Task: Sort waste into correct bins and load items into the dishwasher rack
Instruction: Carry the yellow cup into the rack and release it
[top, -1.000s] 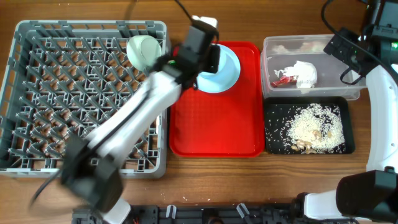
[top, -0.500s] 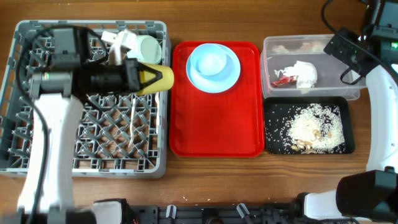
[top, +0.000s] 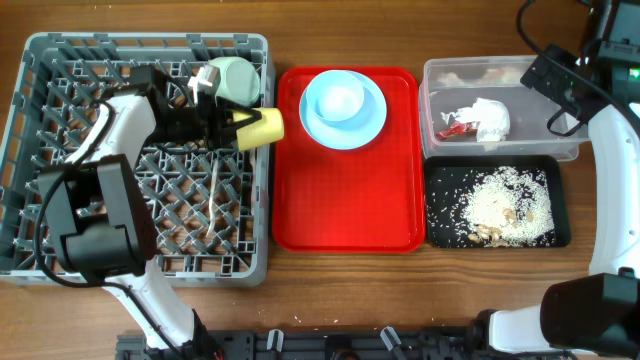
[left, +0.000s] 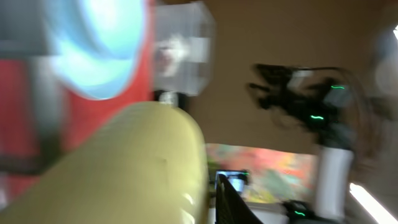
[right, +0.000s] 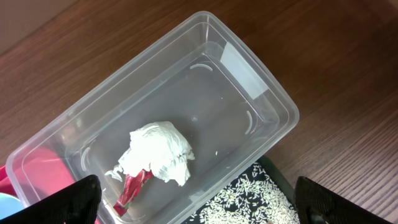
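Since a second ago my left arm has swung from over the plate back across the dishwasher rack (top: 60, 150), which fills the 9 o'clock side of the counter (top: 330, 290). My left gripper (top: 232, 128) is pinching the yellow cup (top: 260, 128) on its side, over the rack's 2 o'clock edge. The left wrist view is too blurred to add more than the cup (left: 124, 168) close in front.

Already racked are a mint-green bowl (top: 232, 80) at the rack's 1 o'clock corner and a thin white utensil (top: 214, 190) nearer the middle; spoon or fork, I cannot tell.

On the red tray (top: 345, 200) at the centre, the blue plate (top: 365, 125) sits at 12 o'clock with what looks like a small pale bowl (top: 343, 98) on it. Both are left to load.

At 2 o'clock the clear tub (top: 540, 145) holds the white napkin (top: 487, 118) and red wrapper (top: 455, 129). At 4 o'clock the black tray (top: 440, 180) holds the rice scraps (top: 500, 205). My right gripper (right: 199, 202) hangs spread and empty above the tub.

I judge the waste sorted and the loading partly done: the cup to be set down, then the plate and bowl.
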